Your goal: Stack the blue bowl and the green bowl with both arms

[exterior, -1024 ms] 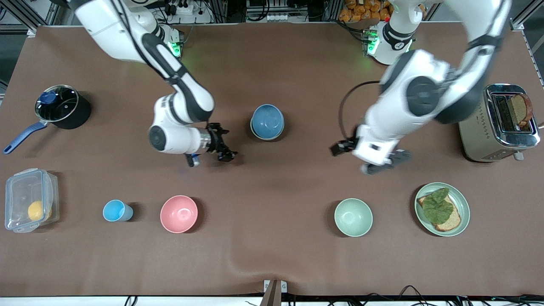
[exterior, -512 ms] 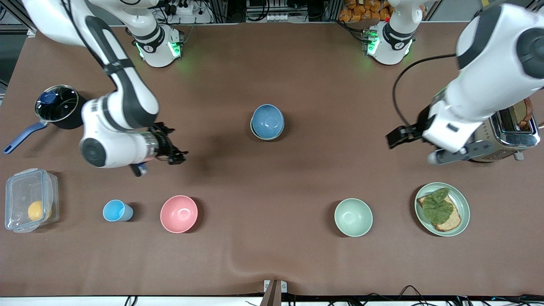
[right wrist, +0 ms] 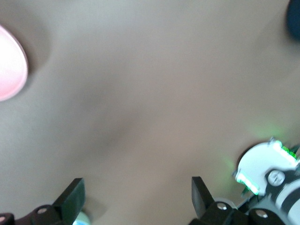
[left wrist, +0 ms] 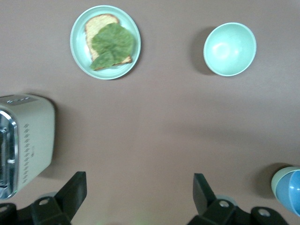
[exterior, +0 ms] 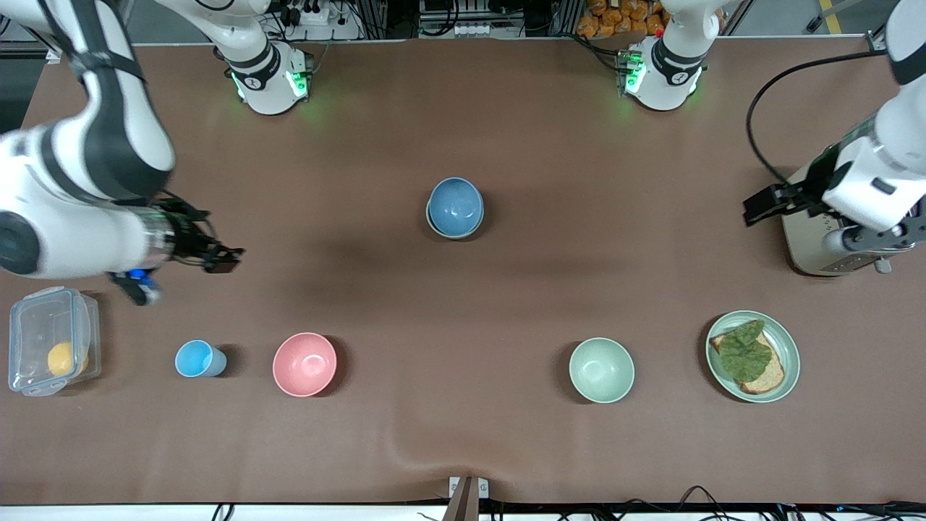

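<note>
1. Over the table's right-arm end, the right gripper (exterior: 217,257) hangs in the air with its two dark fingers spread apart and nothing between them; the pink bowl (exterior: 304,364), smooth and round, sits on the cloth near it.
2. Well apart from that gripper, toward the table's middle, the matte blue bowl (exterior: 455,206) rests nested inside the green bowl (exterior: 431,222), whose pale sage rim shows as a thin crescent around it.
3. Up over the metal toaster (exterior: 817,250), the left gripper (left wrist: 137,192) has its fingers wide apart and empty.
4. From the left wrist view, a second, mintier green bowl (left wrist: 229,49) stands alone on the brown cloth, beside a shallow green plate (left wrist: 105,42) carrying bread and a leaf.
</note>
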You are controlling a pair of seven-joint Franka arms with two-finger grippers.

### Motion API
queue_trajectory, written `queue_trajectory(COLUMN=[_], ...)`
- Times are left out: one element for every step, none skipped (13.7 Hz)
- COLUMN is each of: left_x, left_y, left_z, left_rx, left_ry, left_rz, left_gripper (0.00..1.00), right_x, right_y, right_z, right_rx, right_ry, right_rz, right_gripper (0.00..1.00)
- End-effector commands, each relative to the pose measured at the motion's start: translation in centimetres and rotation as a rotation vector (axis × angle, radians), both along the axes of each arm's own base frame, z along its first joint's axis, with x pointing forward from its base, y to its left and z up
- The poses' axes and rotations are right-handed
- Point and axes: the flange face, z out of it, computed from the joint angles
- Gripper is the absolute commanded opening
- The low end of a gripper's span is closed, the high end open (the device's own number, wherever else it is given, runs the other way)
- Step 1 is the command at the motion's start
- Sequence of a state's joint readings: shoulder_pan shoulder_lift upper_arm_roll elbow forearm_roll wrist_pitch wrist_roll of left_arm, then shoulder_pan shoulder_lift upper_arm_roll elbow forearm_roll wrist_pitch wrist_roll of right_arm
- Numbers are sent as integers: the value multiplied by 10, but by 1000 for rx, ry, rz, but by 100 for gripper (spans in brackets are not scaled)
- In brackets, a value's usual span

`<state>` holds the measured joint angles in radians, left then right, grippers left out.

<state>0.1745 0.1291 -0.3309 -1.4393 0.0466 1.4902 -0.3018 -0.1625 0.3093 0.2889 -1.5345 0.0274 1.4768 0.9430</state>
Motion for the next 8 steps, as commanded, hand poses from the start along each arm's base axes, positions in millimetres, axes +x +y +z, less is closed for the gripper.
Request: queue_trajectory(left_x=[-27, -31, -34, -38, -38, -40, -40, -39], left_y=[5, 6, 6, 5, 6, 4, 4, 3], left_z=[26, 31, 34, 38, 38, 39, 41, 44], left_rx=[-19, -23, -24, -23, -26, -27, -28, -25], left_ry=[14, 10, 5, -1, -1, -4, -8, -17], left_rz=[-41, -66, -72, -81, -107, -132, -132, -133], left_gripper=[100, 100, 100, 100, 100, 100, 100, 100], right_x=[-17, -22, -27, -34, -38, -44, -49, -53], right_y=[7, 13, 13, 16, 14, 10, 5, -1], right_z=[47, 62, 74, 89, 102, 117, 129, 140], right_rx=[-62, -65, -67, -74, -70, -62, -51, -38], right_ry=[-86, -113, -128, -156, -177, -201, -223, -242], right_rz=[124, 168, 192, 218, 251, 300, 349, 399], right_gripper=[100, 100, 100, 100, 100, 100, 100, 100])
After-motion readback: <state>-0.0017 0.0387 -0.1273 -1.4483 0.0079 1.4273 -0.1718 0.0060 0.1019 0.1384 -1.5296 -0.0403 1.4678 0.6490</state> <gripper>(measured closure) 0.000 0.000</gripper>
